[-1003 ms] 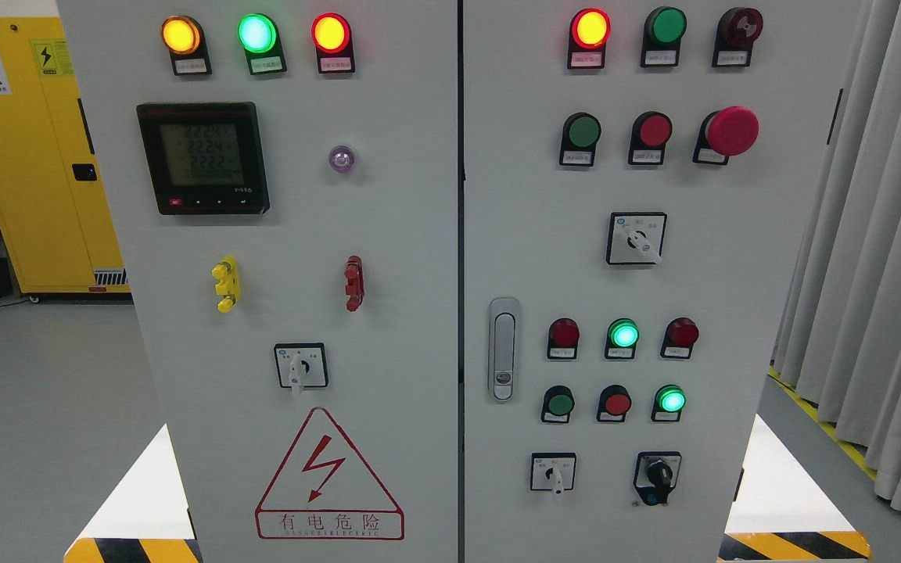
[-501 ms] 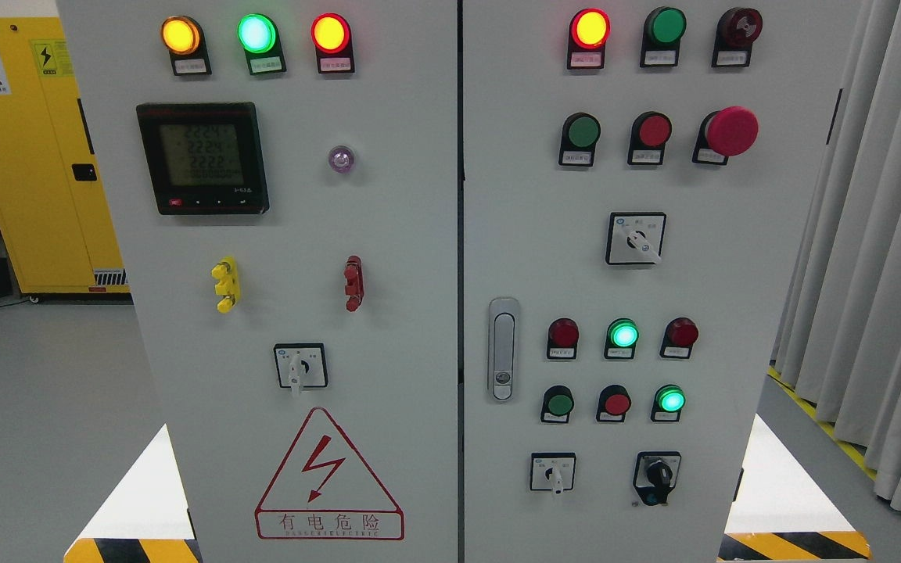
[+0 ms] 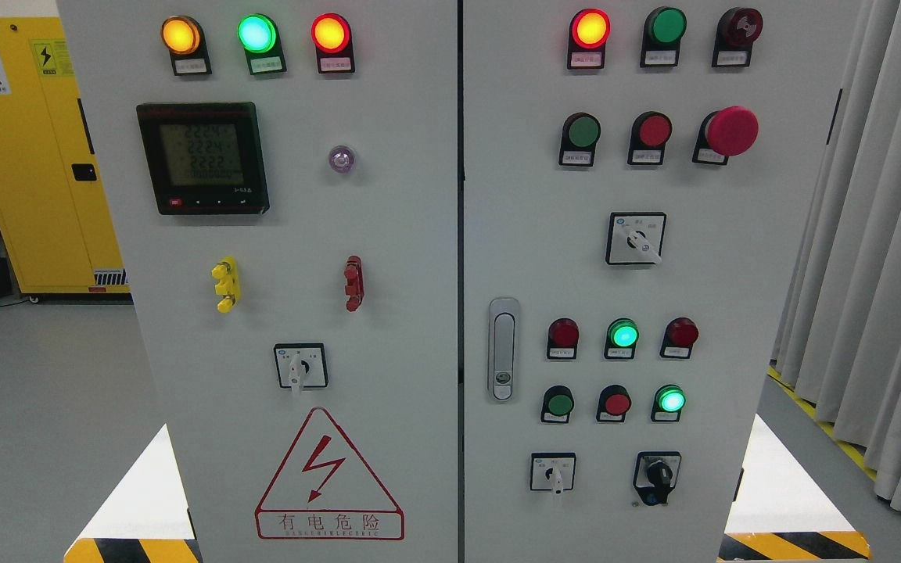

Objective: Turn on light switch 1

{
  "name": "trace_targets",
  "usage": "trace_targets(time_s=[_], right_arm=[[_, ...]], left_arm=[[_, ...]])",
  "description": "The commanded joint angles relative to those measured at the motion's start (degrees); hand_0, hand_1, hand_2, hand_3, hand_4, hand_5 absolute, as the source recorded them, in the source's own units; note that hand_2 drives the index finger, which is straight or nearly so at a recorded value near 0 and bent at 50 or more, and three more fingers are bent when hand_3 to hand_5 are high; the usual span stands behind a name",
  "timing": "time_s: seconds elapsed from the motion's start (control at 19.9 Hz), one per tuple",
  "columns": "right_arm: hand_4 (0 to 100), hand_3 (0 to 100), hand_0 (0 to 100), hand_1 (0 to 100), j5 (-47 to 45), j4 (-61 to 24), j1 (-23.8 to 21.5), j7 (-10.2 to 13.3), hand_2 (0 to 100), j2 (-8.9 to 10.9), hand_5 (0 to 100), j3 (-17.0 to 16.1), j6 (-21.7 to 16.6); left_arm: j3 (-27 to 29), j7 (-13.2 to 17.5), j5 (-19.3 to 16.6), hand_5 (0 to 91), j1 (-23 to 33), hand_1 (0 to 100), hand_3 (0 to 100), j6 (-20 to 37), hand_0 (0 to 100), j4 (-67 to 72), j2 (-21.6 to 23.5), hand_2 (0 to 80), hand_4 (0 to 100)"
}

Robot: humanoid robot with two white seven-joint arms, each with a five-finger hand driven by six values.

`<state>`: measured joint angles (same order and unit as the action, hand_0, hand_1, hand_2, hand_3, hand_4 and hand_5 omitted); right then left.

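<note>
A grey electrical cabinet (image 3: 419, 234) fills the head view, with two doors full of lamps, push buttons and rotary switches. On the right door a green button (image 3: 582, 131), a red button (image 3: 654, 130) and a red mushroom button (image 3: 732, 130) form a row, with a white rotary switch (image 3: 637, 238) under them. Lower down are unlit red lamps, a lit green lamp (image 3: 623, 335), a dark green button (image 3: 558, 403), a red button (image 3: 616, 403) and a lit green button (image 3: 670, 399). I cannot tell which control is light switch 1. Neither of my hands shows.
The left door carries a digital meter (image 3: 202, 158), yellow (image 3: 226, 285) and red (image 3: 353, 283) terminals, a rotary switch (image 3: 300, 366) and a red warning triangle (image 3: 328, 477). A door handle (image 3: 503, 349) sits by the seam. A yellow cabinet (image 3: 28, 156) stands at left, grey curtains (image 3: 881, 258) at right.
</note>
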<state>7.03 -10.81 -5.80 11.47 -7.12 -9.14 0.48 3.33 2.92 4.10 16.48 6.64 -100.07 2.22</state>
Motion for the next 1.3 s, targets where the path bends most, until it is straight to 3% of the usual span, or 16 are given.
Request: trace_targets(time_s=[0.0,0.35,1.25], right_arm=[[0,0,0,50,0.0,0.0,0.0,0.0,4,0.0,0,0.0,0.0],[0,0,0,50,0.0,0.0,0.0,0.0,4,0.0,0,0.0,0.0],[0,0,0,50,0.0,0.0,0.0,0.0,4,0.0,0,0.0,0.0]], left_arm=[[-0.3,-0.2,0.0,87.8,-2.3,65,91,-3.8,7,-15.3,-0.3,54.6,91],[-1.7,-3.4,-0.1,88.8,-6.1,65,94,-7.1,27,-16.3,-0.3,55.8,90],[-2.0,-6.0,-0.8,88.7,-18.4,65,93,-22.0,34,-16.6,-1.6,55.2,91]])
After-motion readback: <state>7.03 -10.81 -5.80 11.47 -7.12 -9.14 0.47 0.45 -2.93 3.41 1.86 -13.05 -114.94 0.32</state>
